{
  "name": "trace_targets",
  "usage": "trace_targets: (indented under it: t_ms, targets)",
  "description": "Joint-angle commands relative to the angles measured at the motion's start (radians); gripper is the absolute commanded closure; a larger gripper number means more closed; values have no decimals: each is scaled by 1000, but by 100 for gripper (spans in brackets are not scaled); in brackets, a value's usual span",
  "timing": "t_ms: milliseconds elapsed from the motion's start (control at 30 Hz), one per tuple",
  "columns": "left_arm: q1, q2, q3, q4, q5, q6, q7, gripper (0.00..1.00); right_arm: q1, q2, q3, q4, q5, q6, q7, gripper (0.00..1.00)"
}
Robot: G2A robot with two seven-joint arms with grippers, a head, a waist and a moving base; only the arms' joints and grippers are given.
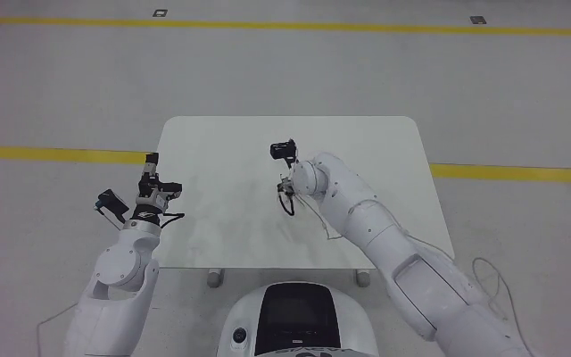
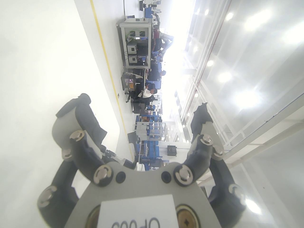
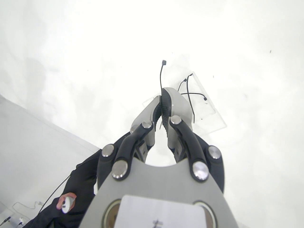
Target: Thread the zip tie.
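Black zip tie (image 3: 160,77) pinched between right fingers (image 3: 174,100) over tabletop (image 1: 223,152) centre, left fingers (image 2: 80,119) spread wide at tabletop's nine o'clock edge.

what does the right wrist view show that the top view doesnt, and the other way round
Right wrist view: the right gripper shut on a black zip tie, whose head sticks out beyond the gripper. Behind it is a clear tray with spare zip ties on it.
Top view: the left gripper, open, at the edge of the white table, the table's whole outline, and yellow floor lines.
Shared: the white table, with the right arm over it.
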Motion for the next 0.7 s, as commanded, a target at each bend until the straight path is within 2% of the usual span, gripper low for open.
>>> trace_targets:
  t_ms: [0, 300, 367, 533, 667]
  targets:
    - [0, 0, 0, 0, 0, 0, 0, 0, -49, 24, 38, -97, -20, -5, 17, 100]
    - [0, 0, 0, 0, 0, 0, 0, 0, -49, 24, 38, -97, -20, -5, 17, 100]
    - [0, 0, 0, 0, 0, 0, 0, 0, -78, 27, 67, -106, 26, -17, -43, 100]
    - [0, 0, 0, 0, 0, 0, 0, 0, -141, 39, 126, -159, 120, -101, -142, 100]
    - [0, 0, 0, 0, 0, 0, 0, 0, -214, 50, 159, -213, 187, -202, -220, 100]
